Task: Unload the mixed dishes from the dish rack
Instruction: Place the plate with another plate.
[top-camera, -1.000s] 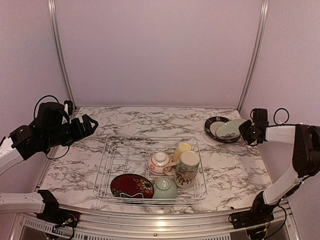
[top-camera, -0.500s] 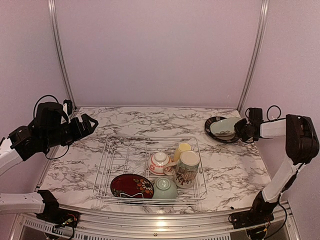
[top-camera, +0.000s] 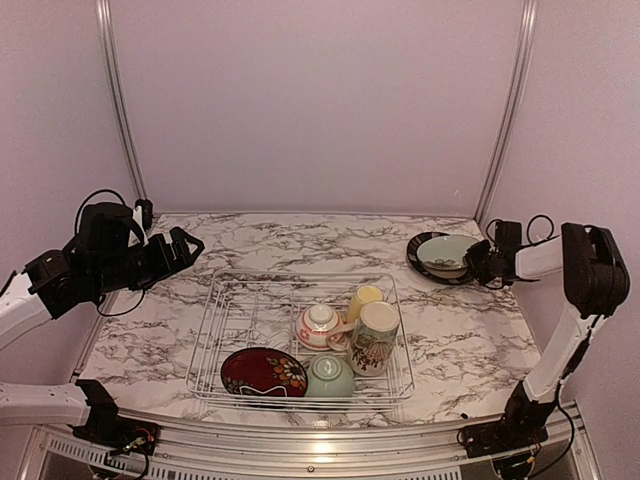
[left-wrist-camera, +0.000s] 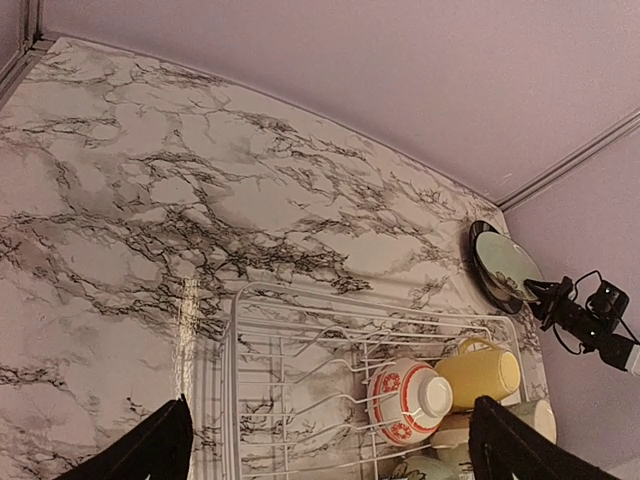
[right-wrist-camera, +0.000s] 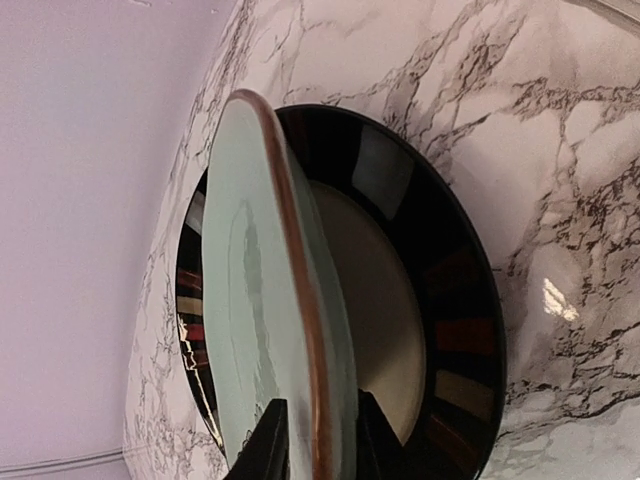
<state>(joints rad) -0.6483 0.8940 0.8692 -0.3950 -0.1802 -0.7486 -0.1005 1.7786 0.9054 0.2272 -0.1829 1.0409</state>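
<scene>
teal brown-edged plate (right-wrist-camera: 250, 300) mid set-down, tilted on the black-rimmed cream plate (right-wrist-camera: 440, 300), well apart from the silver wire dish rack (top-camera: 215, 330). right gripper (right-wrist-camera: 316, 440) narrow astride its rim, can't tell if pinching; left gripper (top-camera: 188, 246) wide open, empty. next: release, pull clear.

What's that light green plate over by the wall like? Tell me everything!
The pale teal plate is round, shiny and glazed, like ceramic, with a thin brown rim. It rests a little tilted on a bigger black plate that has a cream middle, near the far right corner of the table, outside the dish rack. The right gripper pinches its edge, one finger on each side.
</scene>
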